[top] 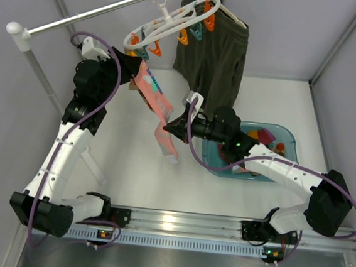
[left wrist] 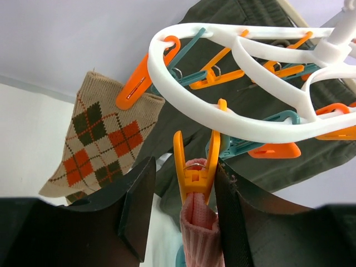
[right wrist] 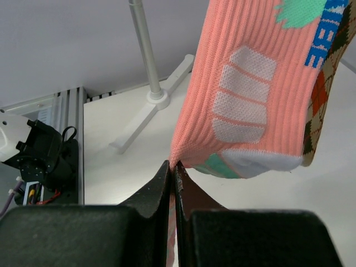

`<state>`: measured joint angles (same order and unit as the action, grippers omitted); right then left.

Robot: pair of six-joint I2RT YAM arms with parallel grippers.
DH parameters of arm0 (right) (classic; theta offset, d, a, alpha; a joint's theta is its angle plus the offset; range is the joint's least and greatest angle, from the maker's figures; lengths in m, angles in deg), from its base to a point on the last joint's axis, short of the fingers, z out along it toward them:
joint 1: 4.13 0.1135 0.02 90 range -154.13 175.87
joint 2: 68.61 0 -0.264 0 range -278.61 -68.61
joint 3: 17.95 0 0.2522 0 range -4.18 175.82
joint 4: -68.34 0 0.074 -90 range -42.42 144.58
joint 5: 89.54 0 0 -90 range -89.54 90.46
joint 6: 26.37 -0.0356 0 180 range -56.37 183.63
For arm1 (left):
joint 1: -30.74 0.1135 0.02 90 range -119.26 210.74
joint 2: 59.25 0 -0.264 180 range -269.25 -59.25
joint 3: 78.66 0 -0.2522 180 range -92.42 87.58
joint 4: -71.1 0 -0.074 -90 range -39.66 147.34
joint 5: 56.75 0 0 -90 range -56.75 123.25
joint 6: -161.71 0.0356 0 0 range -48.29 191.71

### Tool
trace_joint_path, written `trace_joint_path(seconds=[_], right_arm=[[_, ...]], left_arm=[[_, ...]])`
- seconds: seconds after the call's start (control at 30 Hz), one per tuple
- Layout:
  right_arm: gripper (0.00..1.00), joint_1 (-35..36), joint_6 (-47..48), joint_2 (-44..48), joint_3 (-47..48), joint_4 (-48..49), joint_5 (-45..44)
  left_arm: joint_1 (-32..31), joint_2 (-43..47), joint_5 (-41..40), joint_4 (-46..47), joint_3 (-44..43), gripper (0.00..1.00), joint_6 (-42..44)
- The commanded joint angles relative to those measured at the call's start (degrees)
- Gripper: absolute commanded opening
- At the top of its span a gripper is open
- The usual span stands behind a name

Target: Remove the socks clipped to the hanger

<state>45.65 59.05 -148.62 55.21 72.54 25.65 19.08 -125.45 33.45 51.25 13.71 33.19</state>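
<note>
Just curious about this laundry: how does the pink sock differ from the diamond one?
The pink sock is ribbed, with white and teal patches; the diamond sock is tan with orange and dark diamonds. The right gripper pinches the pink sock's edge; no gripper touches the diamond sock. The left gripper straddles the pink sock's peg, not the diamond sock's. Both hang from orange pegs on the hanger.

The top view looks steeply down from afar. The left wrist view looks about level, close under the hanger; the right wrist view hugs the pink sock, seen in all three.
</note>
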Motion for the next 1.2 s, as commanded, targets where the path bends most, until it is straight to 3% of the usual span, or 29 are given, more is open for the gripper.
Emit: trace_joint_path(seconds=[0.0, 0.1, 0.3, 0.43, 0.47, 0.57, 0.6, 0.8, 0.87, 0.9, 0.93, 1.03, 1.07, 1.1, 1.13, 1.17], right_arm=[[0.00, -0.65, -0.69, 2.13, 2.30, 4.02, 2.76], [0.00, -0.65, -0.87, 2.14, 2.13, 3.84, 4.43], [0.00, -0.56, -0.96, 2.22, 0.99, 3.84, 6.27], [0.00, -0.56, -0.96, 2.40, 0.28, 4.02, 6.63], [0.00, -0.56, -0.96, 2.31, 0.19, 4.02, 6.63], [0.00, -0.56, -0.87, 2.49, -0.33, 3.84, 6.10], [0.00, -0.56, -0.78, 2.84, -1.29, 3.93, 5.84], [0.00, -0.65, -0.43, 10.65, -9.47, 3.50, -0.74], [0.00, -0.65, -0.26, 15.48, -10.70, -0.96, -7.03], [0.00, -0.74, -0.34, 17.24, -10.88, -3.08, -9.87], [0.00, -0.82, -0.52, 20.99, -10.97, -5.28, -17.29], [0.00, -0.91, -3.85, 28.21, -11.58, -15.90, -32.87], [0.00, -1.00, -5.60, 29.63, -11.84, -17.93, -43.71], [0.00, -1.35, -9.10, 31.04, -12.02, -24.92, -47.82], [0.00, -2.57, -10.87, 33.49, -12.20, -27.25, -51.87], [0.00, -3.45, -12.37, 34.64, -13.33, -29.01, -52.43]], left_arm=[[0.15, -1.04, 0.41, 3.09, -3.04, 0.50, 2.05], [0.15, -2.44, 2.16, 5.55, -4.00, 0.59, 3.45], [0.15, -6.66, 1.55, 5.47, -8.04, 0.59, 6.35], [0.15, -7.99, 1.11, 5.56, -9.46, 0.41, 7.23], [0.15, -8.07, 1.20, 5.47, -9.37, 0.25, 7.06], [0.15, -7.99, 1.46, 5.56, -8.93, 0.10, 6.62], [0.15, -7.99, 1.64, 5.56, -8.75, 0.01, 6.53], [0.15, -6.14, 1.64, 5.56, -6.21, 0.01, 5.57], [0.15, -4.48, 1.99, 5.56, -3.85, 0.22, 4.87], [0.15, -3.95, 2.08, 5.56, -2.96, 0.41, 4.51], [0.15, -3.25, 2.43, 5.47, -2.17, 0.50, 4.07], [0.15, -0.52, 3.13, 5.47, 1.43, 0.75, 3.55], [0.15, 0.35, 3.31, 5.47, 2.40, 0.80, 3.37], [0.15, 2.45, 3.39, 5.56, 3.45, 0.84, 3.02], [0.15, 3.43, 3.31, 5.56, 5.73, 0.97, 2.41], [0.15, 4.57, 3.05, 5.56, 6.79, 0.98, 2.23]])
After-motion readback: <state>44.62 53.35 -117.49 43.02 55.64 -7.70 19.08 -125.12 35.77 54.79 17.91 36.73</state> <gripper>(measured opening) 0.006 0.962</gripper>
